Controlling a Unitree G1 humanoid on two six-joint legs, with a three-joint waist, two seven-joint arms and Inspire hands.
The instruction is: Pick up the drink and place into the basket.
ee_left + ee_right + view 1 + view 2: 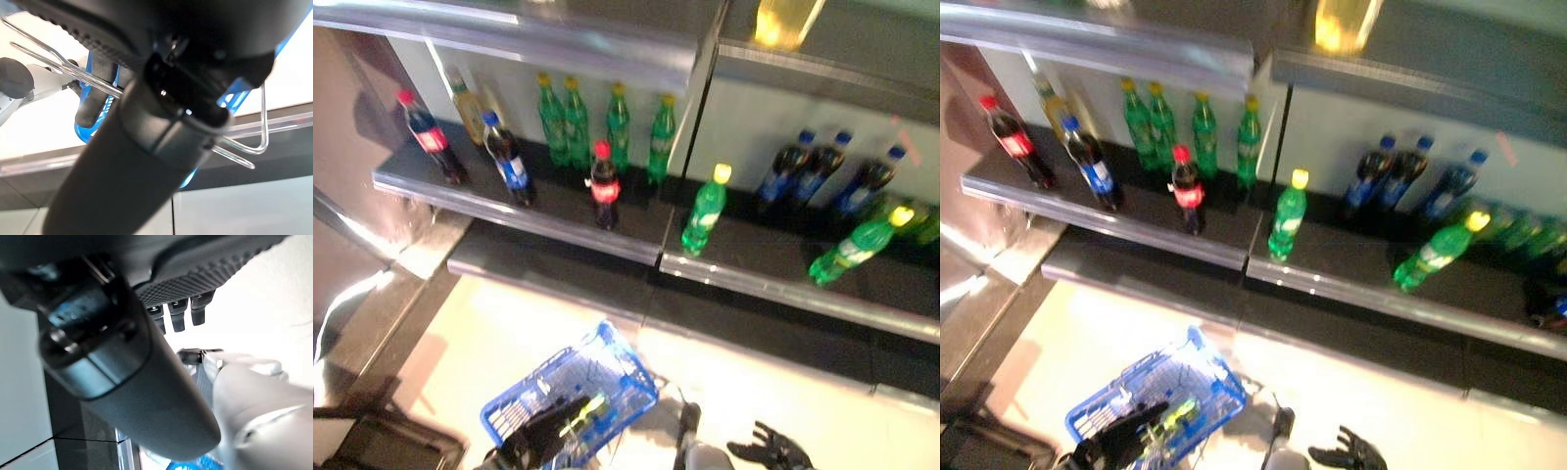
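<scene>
Left hand [543,431] at 7 o'clock, fingers curled round the wire handle of the blue basket [607,367]; something green-yellow already lies inside. Right hand [771,450] at 5 o'clock hangs empty, fingers loosely spread. Drinks stand on the shelf [636,245] at 12. Nearest the front edge: green bottle with yellow cap [705,211], upright; a red-capped cola bottle [603,186] just left of it. Likely full, so moderately heavy, stiff, smooth plastic, slippery. Best to wrap mid-body at the label, not the cap.
</scene>
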